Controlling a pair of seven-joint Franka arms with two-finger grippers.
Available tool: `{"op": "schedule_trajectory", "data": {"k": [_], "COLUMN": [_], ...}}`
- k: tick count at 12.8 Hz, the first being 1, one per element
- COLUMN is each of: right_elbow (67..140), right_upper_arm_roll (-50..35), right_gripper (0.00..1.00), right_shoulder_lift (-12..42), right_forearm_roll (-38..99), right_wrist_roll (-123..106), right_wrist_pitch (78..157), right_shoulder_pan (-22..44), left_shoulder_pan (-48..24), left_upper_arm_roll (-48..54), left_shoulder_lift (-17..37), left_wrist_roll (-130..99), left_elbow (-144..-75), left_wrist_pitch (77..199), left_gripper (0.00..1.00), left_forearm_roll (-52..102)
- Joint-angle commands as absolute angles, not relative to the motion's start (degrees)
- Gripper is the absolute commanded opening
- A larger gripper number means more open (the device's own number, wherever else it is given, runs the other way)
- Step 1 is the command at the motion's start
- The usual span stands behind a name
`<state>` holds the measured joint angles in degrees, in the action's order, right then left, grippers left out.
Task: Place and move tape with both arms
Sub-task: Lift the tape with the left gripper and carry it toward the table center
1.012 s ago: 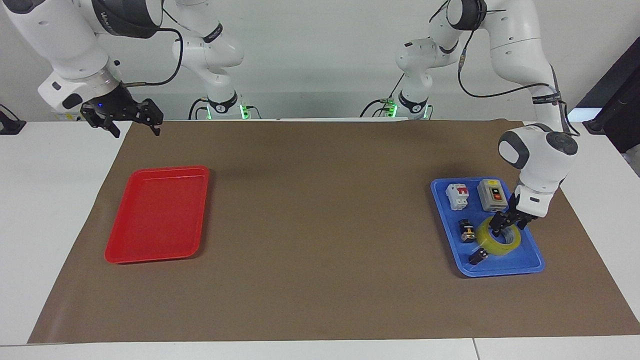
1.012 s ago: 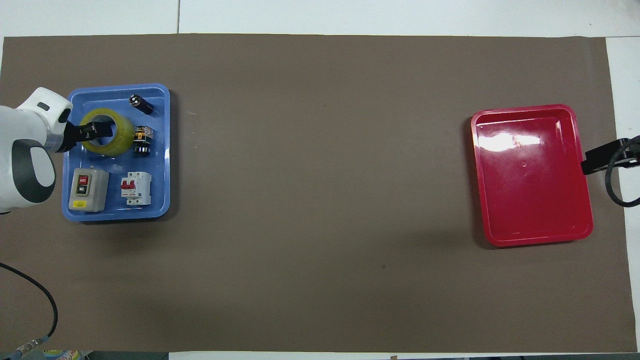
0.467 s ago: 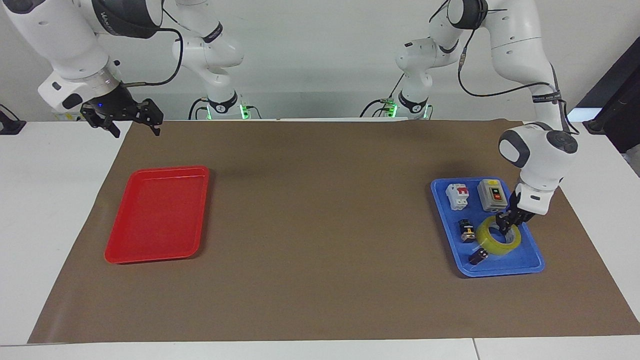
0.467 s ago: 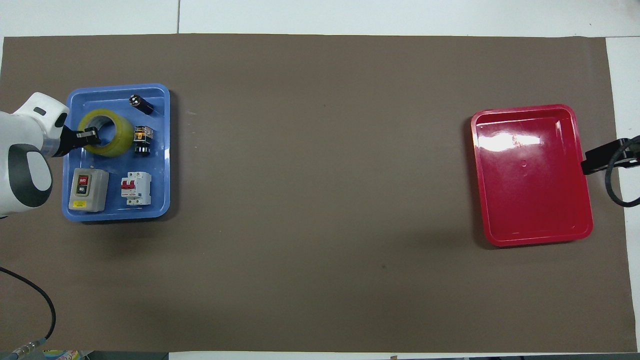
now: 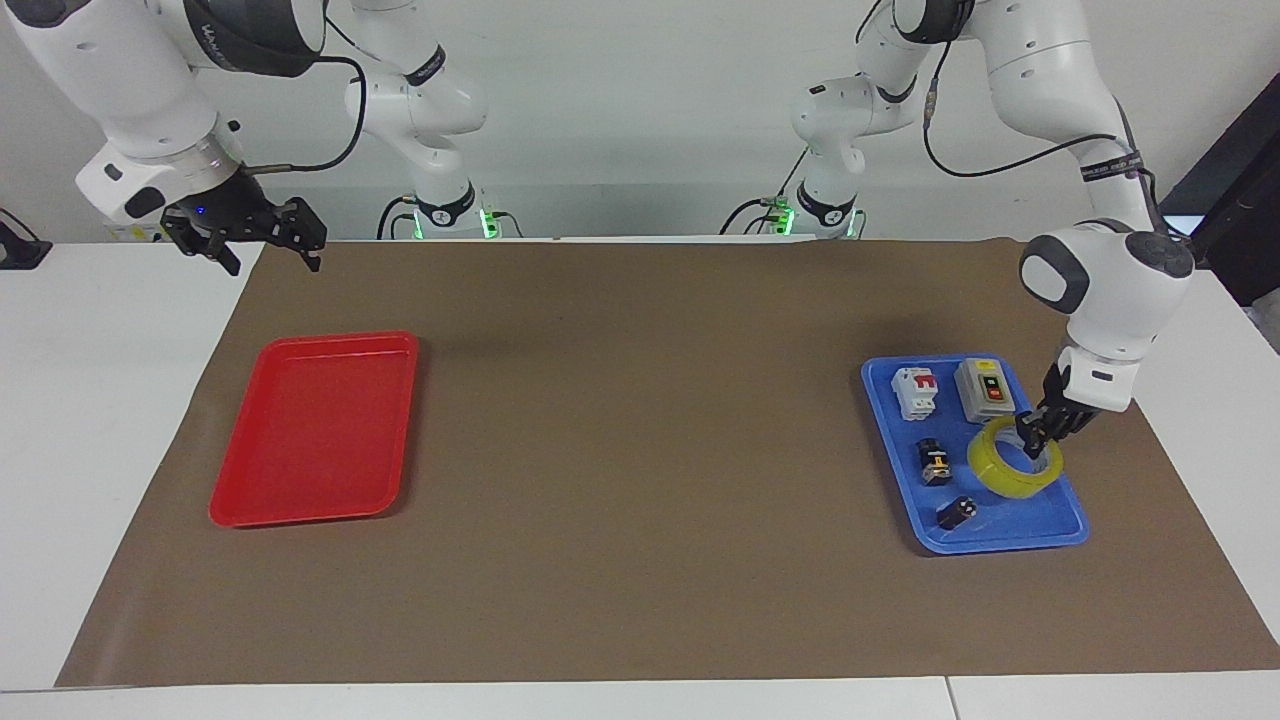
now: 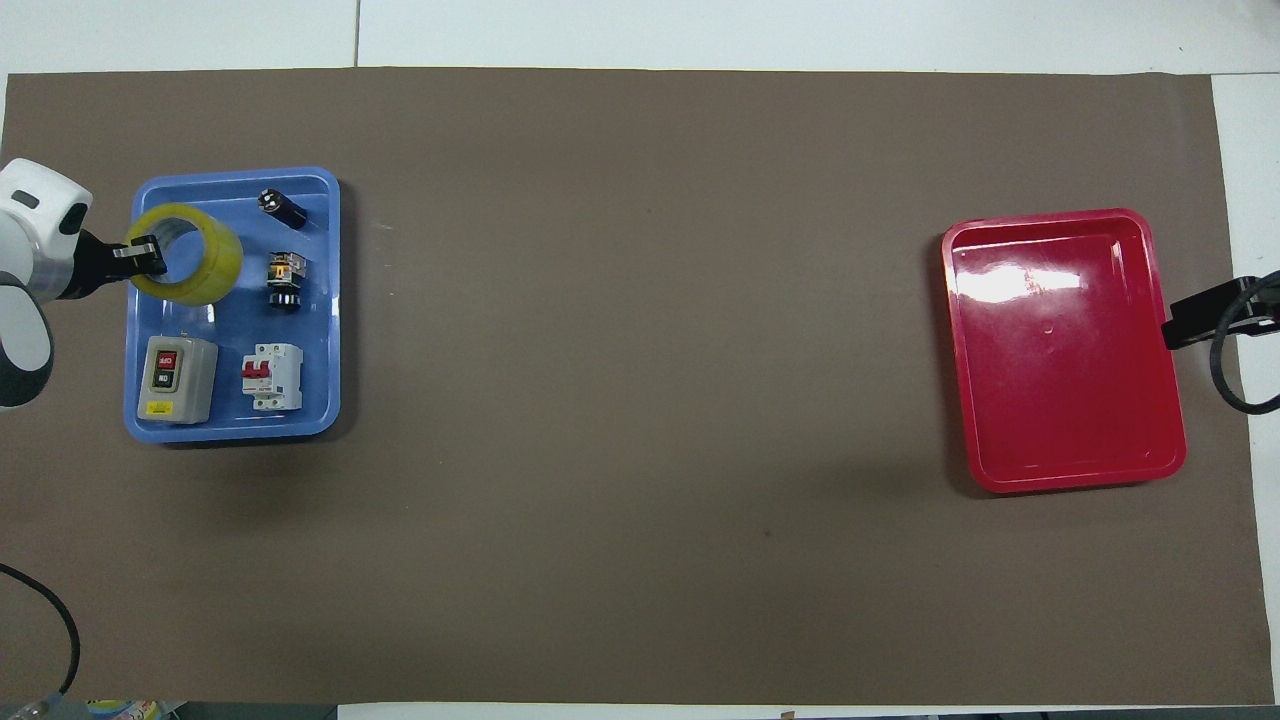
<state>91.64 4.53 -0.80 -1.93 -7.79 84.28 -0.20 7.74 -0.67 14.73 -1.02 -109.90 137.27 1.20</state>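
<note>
Gripping tape (image 5: 1010, 470) w/ left gripper (image 5: 1035, 438), over blue tray (image 5: 1040, 525).

Plain white wall (image 5: 640, 120); perhaps matte brown table cover (image 5: 640, 450).

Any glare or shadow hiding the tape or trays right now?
Overhead view: bright glare streaks the red tray; the tape in the left gripper reads plainly. Facing view: only soft shadows beside the blue tray; nothing hidden.

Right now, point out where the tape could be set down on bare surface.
The widest bare patch is the brown mat between the blue tray and the red tray, which shows nothing inside. The blue tray is crowded: switch box, breaker, small parts, and the tape held by the left gripper.
</note>
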Motion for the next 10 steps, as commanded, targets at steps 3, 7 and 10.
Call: {"op": "schedule_trajectory", "data": {"k": [3, 7, 10], "right_elbow": [93.08, 93.08, 93.16], "right_upper_arm_roll": [4.39, 4.39, 4.39], "right_gripper": [1.0, 1.0, 1.0], "right_shoulder_lift": [-1.93, -1.93, -2.02], "right_forearm_roll": [-1.5, -1.49, -1.58], "right_wrist_roll": [-8.96, -8.96, -9.05], "right_wrist_pitch": [85.17, 85.17, 85.08], "right_shoulder_pan": [-0.44, -0.44, -0.44], "left_shoulder_pan": [-1.9, -15.87, -26.07], "left_upper_arm_roll": [-1.05, -0.97, -1.05], "left_shoulder_lift": [9.84, 10.37, 12.3], "left_wrist_roll": [-3.51, -15.87, -27.74], "left_elbow": [-109.95, -112.32, -112.68], "left_wrist_pitch": [130.7, 131.57, 134.91], "left_gripper": [0.0, 0.0, 0.0], "left_forearm_roll": [0.35, 0.26, -0.96]}}
